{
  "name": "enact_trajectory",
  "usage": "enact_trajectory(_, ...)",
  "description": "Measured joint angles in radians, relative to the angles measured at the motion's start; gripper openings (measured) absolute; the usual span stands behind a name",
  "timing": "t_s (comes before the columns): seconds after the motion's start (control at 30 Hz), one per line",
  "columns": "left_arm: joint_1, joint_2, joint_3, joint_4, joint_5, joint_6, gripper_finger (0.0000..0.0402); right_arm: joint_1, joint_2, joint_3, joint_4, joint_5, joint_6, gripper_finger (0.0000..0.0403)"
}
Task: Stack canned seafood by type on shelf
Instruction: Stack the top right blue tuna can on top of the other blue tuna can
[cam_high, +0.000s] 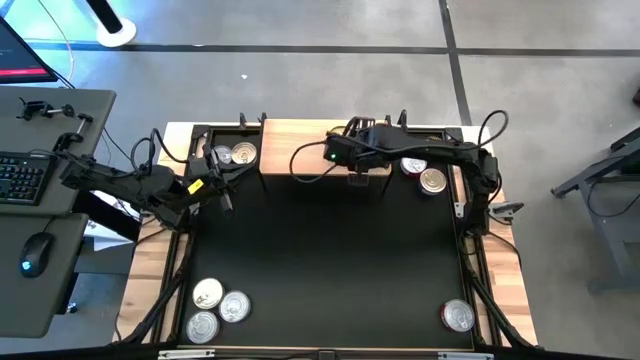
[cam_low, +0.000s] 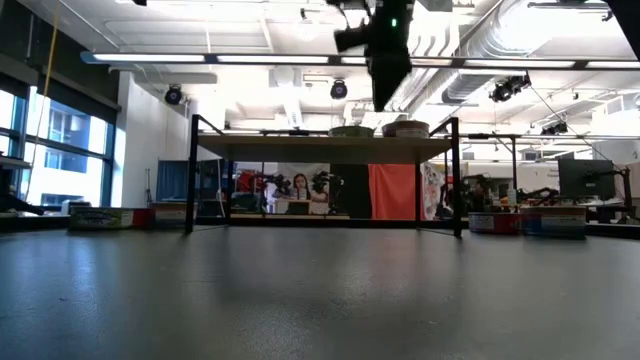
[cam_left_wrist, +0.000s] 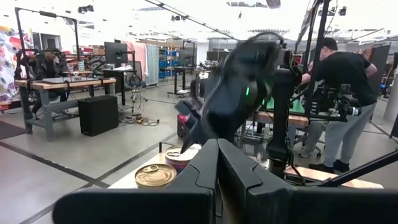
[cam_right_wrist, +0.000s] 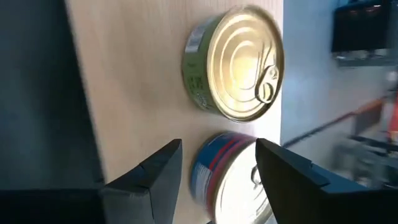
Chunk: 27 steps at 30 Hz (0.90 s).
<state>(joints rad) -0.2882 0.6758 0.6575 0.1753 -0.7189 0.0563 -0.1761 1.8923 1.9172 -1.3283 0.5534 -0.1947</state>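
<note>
The wooden shelf stands at the table's far edge. On it are two cans toward the right. My right gripper hovers open above the shelf. In its wrist view its fingers stand apart over a silver-lidded can with a blue-and-red label. A gold can rests flat on the board beside that one. My left gripper is shut and empty at the shelf's left end.
Three silver cans sit on the black mat near its near-left corner, and one sits near-right. The left wrist view shows a gold can and a red-labelled one. A person stands beyond the table.
</note>
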Motion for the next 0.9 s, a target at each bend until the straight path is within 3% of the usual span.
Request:
enact_trajectory(0.27,0.0,0.0,0.0,-0.064,0.0,-0.03,0.0,-0.04,-0.026,0.1,-0.034,-0.127,0.054,0.0181)
enact_trajectory(0.37,0.0,0.0,0.0,-0.084,0.0,-0.057,0.0,-0.083,-0.057,0.087,-0.022,-0.225,0.069,0.0151)
enact_trajectory(0.5,0.0,0.0,0.0,-0.084,0.0,-0.105,0.0,-0.143,-0.132,0.035,-0.015,-0.321,0.107,0.0078)
enact_trajectory(0.63,0.0,0.0,0.0,-0.094,0.001,-0.135,0.0,-0.197,-0.264,-0.087,-0.004,-0.349,0.157,0.0009)
enact_trajectory(0.9,0.0,0.0,0.0,-0.098,0.001,-0.153,0.0,-0.284,-0.644,-0.557,0.033,-0.299,0.571,0.0003)
